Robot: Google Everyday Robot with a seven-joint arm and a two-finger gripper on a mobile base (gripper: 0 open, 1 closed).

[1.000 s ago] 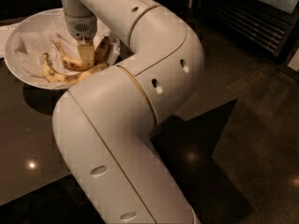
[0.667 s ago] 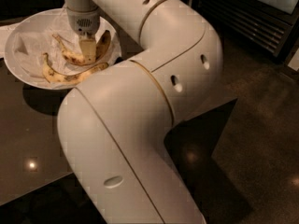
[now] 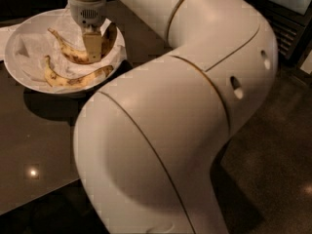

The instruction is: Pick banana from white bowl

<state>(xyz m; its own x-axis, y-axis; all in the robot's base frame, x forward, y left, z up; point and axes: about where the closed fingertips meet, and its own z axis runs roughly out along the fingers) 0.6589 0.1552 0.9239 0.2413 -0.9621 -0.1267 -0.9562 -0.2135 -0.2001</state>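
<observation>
White glossy round bowl (image 3: 12, 74), lined with crumpled white paper (image 3: 29, 52), sits at upper left of the frame on the dark polished tabletop (image 3: 34, 145). Since a second ago the bulky white arm (image 3: 195, 82) has swung rightward and uncovers more of the bowl. The gripper (image 3: 92, 45) has risen but is still at the strongly curved, brown-spotted yellow banana (image 3: 68, 53), which lies inside the bowl, unlifted. Spread or pinching: cannot tell. The flatter, paler banana (image 3: 73, 78) lies just below and is judged liable to be nudged.
</observation>
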